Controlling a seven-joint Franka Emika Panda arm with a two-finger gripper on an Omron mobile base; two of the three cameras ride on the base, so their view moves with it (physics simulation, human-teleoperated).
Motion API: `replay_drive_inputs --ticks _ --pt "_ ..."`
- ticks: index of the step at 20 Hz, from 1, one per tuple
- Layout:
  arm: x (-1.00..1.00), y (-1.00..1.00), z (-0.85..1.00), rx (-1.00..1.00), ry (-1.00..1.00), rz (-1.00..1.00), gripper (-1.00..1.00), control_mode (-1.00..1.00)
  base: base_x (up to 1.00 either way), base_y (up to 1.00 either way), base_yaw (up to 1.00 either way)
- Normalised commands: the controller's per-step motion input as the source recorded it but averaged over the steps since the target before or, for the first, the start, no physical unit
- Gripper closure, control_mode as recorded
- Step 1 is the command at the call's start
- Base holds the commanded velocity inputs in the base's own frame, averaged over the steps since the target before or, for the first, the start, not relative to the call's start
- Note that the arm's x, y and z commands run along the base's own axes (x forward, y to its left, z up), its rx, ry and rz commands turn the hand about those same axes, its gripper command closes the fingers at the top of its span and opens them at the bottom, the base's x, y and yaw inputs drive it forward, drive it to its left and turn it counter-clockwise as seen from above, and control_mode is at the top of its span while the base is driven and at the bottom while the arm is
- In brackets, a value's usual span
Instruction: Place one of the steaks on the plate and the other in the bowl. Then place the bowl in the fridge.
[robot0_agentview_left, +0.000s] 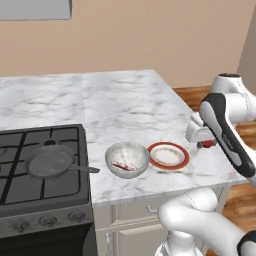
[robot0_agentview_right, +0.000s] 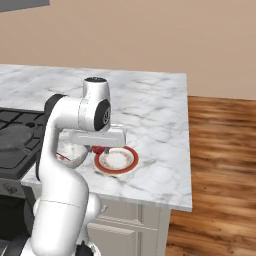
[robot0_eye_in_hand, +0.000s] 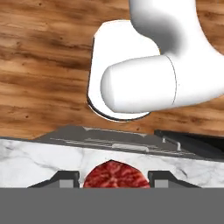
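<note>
A speckled grey bowl (robot0_agentview_left: 127, 159) at the centre of the left base view holds one red steak with white marbling (robot0_agentview_left: 122, 166), lying low against its near inner wall. Just right of it, almost touching, the white plate (robot0_agentview_left: 168, 155) with its red-orange rim sits bare on the marble counter (robot0_agentview_left: 125, 107).

At the right of that frame the gripper (robot0_agentview_left: 206, 144) hangs just beyond the plate's right edge, its fingers clamped on the second steak (robot0_eye_in_hand: 115, 174), seen as a red marbled round between the two dark fingertips (robot0_eye_in_hand: 65, 178) at the bottom centre of the hand view.

Count: two steaks, one bowl, one plate.

At lower left of the left base view, one grey frying pan (robot0_agentview_left: 50, 162) rests on the black gas hob (robot0_agentview_left: 42, 167).
</note>
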Motion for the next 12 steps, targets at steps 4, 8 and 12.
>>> replay_drive_inputs --ticks 4,8,12 --pt "1.00 -0.11 -0.30 0.00 0.04 0.50 1.00 -1.00 0.00 0.00 0.00" --pt "0.92 0.00 -0.68 0.00 -0.03 0.50 1.00 -1.00 0.00 0.00 0.00" --pt "0.66 -0.11 -0.66 0.02 -0.14 0.40 1.00 -1.00 0.00 0.00 0.00"
